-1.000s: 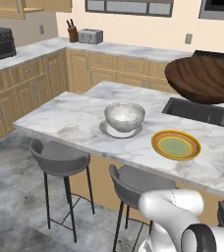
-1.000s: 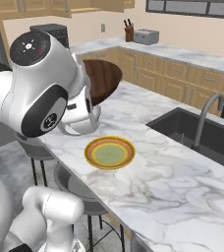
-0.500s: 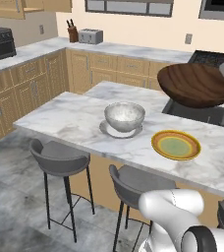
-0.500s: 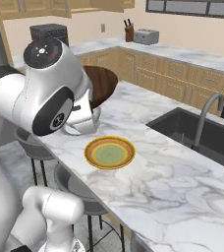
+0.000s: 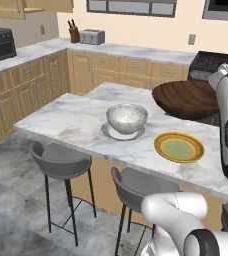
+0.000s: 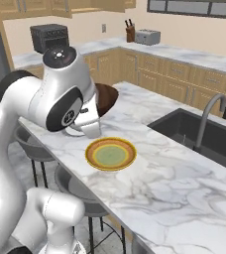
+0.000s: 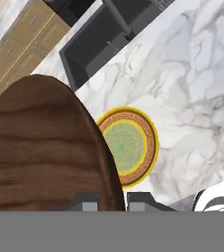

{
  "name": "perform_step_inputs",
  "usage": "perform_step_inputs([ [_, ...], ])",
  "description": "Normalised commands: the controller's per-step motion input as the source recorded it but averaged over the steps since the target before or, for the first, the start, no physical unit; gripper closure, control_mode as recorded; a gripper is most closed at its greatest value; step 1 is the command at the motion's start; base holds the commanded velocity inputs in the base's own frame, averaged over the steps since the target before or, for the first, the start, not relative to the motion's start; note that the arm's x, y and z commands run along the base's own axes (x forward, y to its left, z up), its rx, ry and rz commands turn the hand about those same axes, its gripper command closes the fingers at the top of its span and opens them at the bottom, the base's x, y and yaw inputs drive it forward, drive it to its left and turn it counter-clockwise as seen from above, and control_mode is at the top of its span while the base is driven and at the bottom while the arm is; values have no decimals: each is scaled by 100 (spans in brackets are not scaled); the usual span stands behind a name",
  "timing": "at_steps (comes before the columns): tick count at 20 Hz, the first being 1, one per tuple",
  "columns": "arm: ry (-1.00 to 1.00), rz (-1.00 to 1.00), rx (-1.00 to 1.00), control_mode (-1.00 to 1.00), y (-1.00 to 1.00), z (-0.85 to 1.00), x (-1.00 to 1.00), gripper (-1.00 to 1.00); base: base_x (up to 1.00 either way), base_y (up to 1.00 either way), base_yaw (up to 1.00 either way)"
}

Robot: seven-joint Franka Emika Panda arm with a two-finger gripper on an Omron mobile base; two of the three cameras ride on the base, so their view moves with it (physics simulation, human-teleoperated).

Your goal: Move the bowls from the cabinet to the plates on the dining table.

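Above marble dining table (image 5: 81, 120), gripper (image 7: 112, 201) clamps wooden bowl (image 5: 183, 99).

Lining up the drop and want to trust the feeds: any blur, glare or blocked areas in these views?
Left base view: sharp, evenly lit, no glare. Right base view: the arm hides most of the wooden bowl. Hand view: that bowl covers the left side and part of the yellow plate; the fingers clamp its rim.

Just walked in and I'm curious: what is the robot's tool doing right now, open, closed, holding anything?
Tool: closed on the rim of the dark wooden bowl, carried in the air above the marble table.
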Motion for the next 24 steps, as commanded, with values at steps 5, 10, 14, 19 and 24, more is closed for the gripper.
perform_step_inputs([
  [5,9,3,0,-100,0,-25,28,100,0,0,0],
  [10,8,4,0,-100,0,-28,29,100,0,0,0],
  [14,5,5,0,-100,-4,-29,30,100,0,0,0],
  [19,3,4,0,-100,-9,-28,30,100,0,0,0],
  [24,1,4,0,-100,-16,-25,27,100,0,0,0],
])
